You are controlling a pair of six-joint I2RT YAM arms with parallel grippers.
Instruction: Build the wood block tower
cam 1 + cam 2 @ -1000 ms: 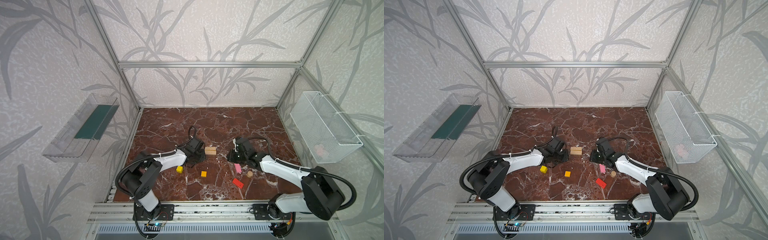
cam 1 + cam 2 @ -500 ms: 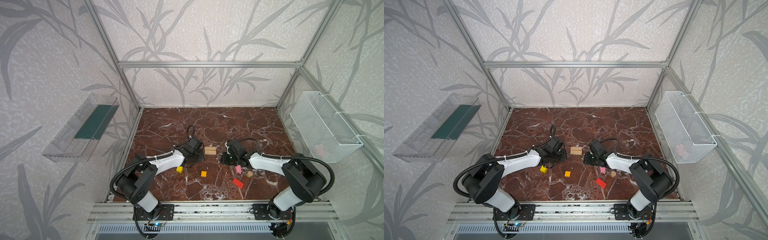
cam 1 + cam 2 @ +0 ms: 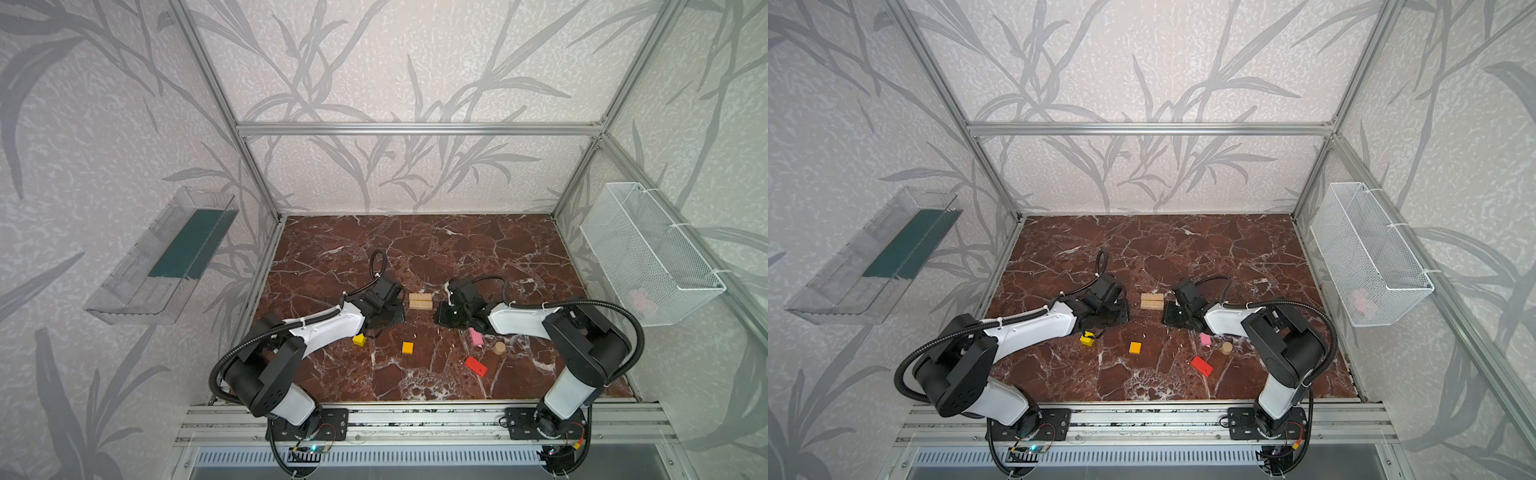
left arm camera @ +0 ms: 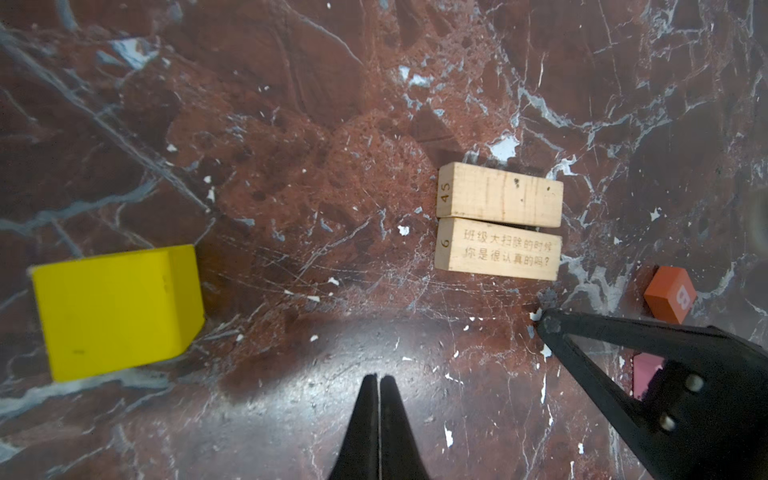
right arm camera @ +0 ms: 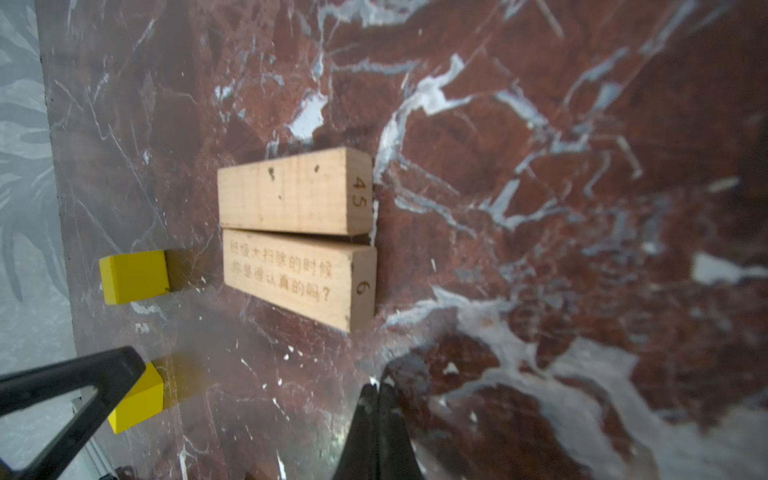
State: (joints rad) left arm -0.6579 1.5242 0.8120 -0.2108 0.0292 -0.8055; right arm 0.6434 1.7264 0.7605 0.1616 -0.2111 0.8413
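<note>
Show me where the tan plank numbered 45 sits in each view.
Both top views: plank 45 is mid-floor, the farther of two tan planks.
Left wrist: plank 45 lies beyond plank 6 from the left hand.
Right wrist: plank 45 lies beyond plank 6 from the right hand.
Shared landmark: plank 6, with printed writing, alongside it.

Bare matt wood, grain showing, on planks [image 4: 498,249] ahead of left pincer [image 4: 378,379]; glossy veined marble floor [image 4: 291,166] beneath; smooth yellow-painted cube [image 4: 112,307] near.
</note>
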